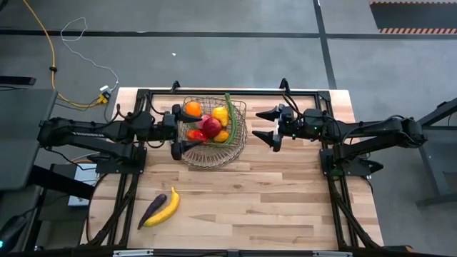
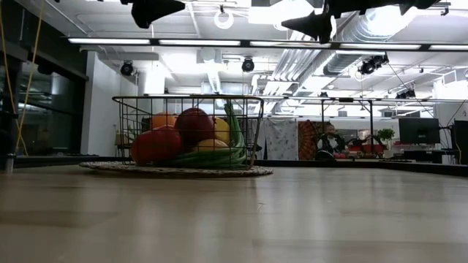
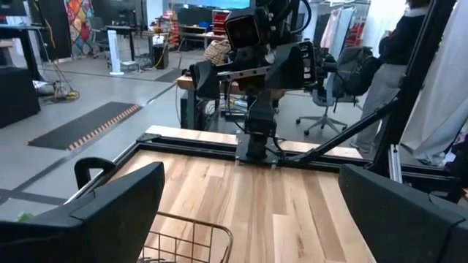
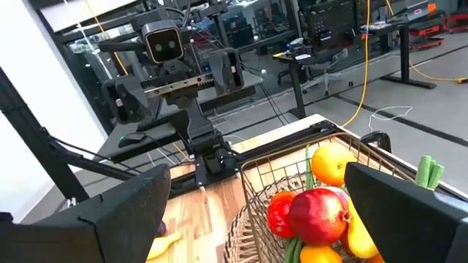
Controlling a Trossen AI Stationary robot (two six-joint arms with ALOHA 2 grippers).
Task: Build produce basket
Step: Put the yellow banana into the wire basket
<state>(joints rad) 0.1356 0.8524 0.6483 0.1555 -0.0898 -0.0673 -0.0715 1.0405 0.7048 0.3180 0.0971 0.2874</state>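
The wire basket [image 1: 239, 139] stands on the table's far middle and holds an orange [image 1: 193, 108], a red apple [image 1: 212, 126], a lemon [image 1: 220, 114], long green beans [image 1: 229, 107] and other red and orange pieces. It also shows in the low view [image 2: 131, 117] and the right wrist view [image 4: 256, 172]. A yellow banana [image 1: 166, 209] and a purple eggplant [image 1: 151, 210] lie side by side on the table near its left front. My left gripper [image 1: 176, 131] is open and empty, high above the basket's left rim. My right gripper [image 1: 266, 126] is open and empty, high to the basket's right.
Bare wood table lies between the basket and the near edge [image 1: 271, 207]. A black frame [image 1: 235, 91] runs along the table's far edge. People and office furniture show in the room behind the table [image 2: 329, 139].
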